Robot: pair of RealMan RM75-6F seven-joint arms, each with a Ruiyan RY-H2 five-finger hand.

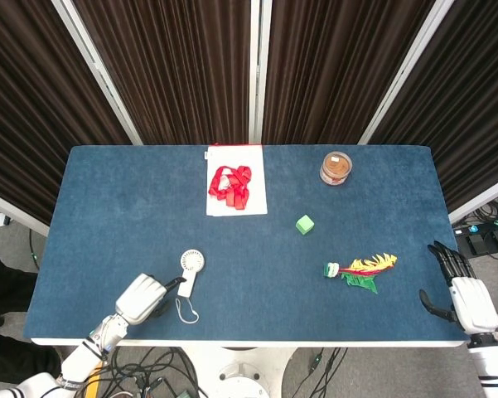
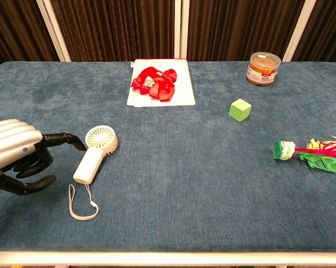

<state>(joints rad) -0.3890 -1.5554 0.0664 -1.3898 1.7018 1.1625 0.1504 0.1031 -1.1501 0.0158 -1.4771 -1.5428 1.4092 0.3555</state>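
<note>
A small white handheld fan (image 1: 188, 273) (image 2: 95, 153) with a wrist loop (image 2: 82, 204) lies flat on the blue table, front left. My left hand (image 1: 143, 297) (image 2: 19, 155) hovers just to its left, fingers curled apart and holding nothing, one fingertip close to the fan's handle. My right hand (image 1: 461, 286) is at the table's right front edge, open and empty, apart from everything; the chest view does not show it. The nearest thing to it is a shuttlecock with green, yellow and pink feathers (image 1: 360, 270) (image 2: 312, 151).
A tangle of red ribbon (image 1: 230, 183) (image 2: 155, 81) lies on a white sheet (image 1: 249, 201) at the back centre. A brown-filled jar (image 1: 336, 167) (image 2: 263, 68) stands back right. A green cube (image 1: 305, 224) (image 2: 240, 109) sits right of centre. Dark curtains hang behind the table.
</note>
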